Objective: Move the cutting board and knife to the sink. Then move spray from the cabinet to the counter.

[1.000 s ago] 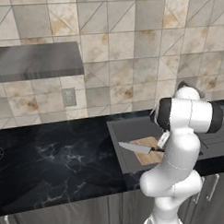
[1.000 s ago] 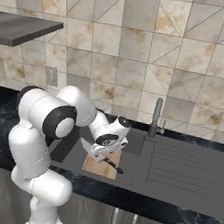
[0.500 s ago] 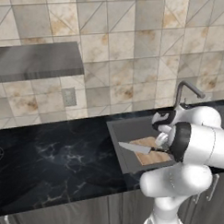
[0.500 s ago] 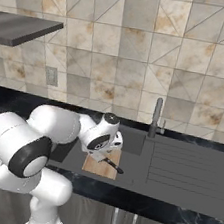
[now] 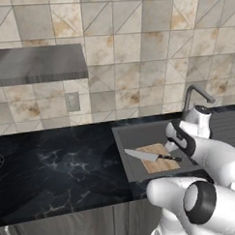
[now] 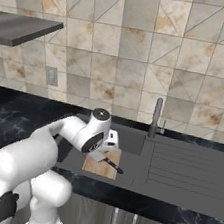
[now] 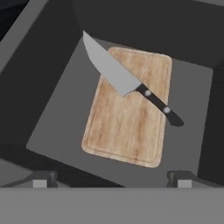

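light-brown wood of the cutting board (image 7: 127,107) lies flat on the floor of the dark sink (image 5: 139,135), and the knife (image 7: 127,83) rests across it, blade tip reaching past the board's edge, dark handle over the wood. both look delivered, so the first part of the task seems done. the claw (image 7: 109,179) hangs above them with its tips spread wide and nothing between them. next would likely be the spray in the grey cabinet (image 5: 37,65), to be set on the black desk (image 5: 54,166).
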Tool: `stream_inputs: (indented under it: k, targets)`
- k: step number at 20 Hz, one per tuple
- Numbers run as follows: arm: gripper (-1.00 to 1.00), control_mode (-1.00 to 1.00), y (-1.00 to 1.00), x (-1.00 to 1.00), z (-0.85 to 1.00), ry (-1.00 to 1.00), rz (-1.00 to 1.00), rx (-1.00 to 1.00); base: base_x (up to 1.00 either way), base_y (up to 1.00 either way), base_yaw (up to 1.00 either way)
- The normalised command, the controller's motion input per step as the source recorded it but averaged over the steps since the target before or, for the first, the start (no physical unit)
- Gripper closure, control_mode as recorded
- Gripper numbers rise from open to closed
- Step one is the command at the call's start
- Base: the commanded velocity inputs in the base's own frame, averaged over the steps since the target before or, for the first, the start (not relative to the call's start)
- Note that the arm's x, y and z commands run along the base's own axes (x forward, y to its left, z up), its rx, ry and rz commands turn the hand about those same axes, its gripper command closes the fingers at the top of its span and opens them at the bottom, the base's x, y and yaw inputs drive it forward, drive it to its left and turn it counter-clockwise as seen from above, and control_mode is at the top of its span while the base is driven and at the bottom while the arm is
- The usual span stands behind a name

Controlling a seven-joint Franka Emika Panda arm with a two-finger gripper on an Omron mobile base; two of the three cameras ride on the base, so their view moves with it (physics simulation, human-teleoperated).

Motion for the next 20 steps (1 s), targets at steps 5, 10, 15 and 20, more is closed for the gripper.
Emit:
stream_inputs:
  k: [5,10,15,20]
  targets:
    - [-1.0,-1.0,0.01,-0.44,0.42,0.0,-0.17,-0.01,0.0,0.0,0.0]
    - [-1.0,-1.0,0.04,-0.45,0.43,0.0,-0.04,0.0,0.0,0.0,0.0]
    - [-1.0,-1.0,0.02,-0.43,0.38,0.0,-0.02,0.0,0.0,0.0,0.0]
    - [-1.0,-1.0,0.04,-0.44,0.39,0.0,-0.01,0.0,0.0,0.0,0.0]
